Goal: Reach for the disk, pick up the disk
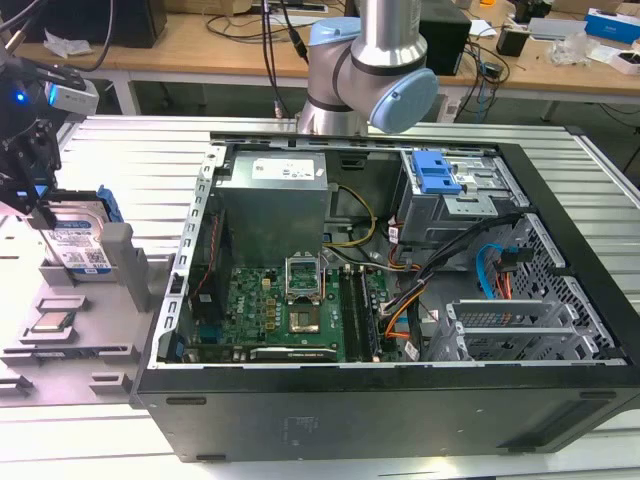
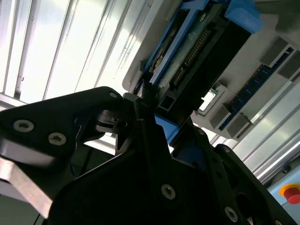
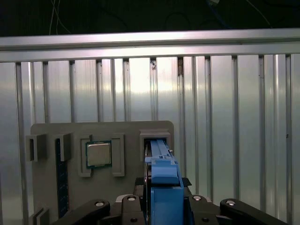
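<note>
Reach looks done: the black end effector (image 1: 38,205) straddles the upright silver, blue-bracketed disk (image 1: 78,240). It is clamped. Lifting calls for a firm pinch.

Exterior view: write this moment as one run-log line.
phase: grasp | gripper: at upright silver rectangular disk in blue plastic bracket | disk: standing in grey plastic holder | grasp: clamped
</note>
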You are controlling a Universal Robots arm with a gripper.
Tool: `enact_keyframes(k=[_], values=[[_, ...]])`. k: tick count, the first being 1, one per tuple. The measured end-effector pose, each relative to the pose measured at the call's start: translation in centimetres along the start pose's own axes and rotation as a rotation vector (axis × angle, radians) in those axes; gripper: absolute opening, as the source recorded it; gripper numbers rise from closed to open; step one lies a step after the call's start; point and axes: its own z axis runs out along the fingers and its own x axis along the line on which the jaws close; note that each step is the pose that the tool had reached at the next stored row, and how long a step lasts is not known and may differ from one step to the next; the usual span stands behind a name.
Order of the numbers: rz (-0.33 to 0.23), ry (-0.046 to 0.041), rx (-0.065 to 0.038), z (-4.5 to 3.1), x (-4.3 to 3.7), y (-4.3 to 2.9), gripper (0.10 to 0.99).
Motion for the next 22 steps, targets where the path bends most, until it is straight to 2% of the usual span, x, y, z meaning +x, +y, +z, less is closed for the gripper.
enact_keyframes(k=[8,17,19,22], values=[[0.0,0.0,0.0,-1.12,-0.02,-0.07,0.369],[0.0,0.0,0.0,-2.76,-0.02,-0.16,0.369],[0.0,0.0,0.0,-3.32,-0.02,-0.21,0.369],[0.0,-0.0001,0.0,-3.7,-0.02,-0.24,0.369]])
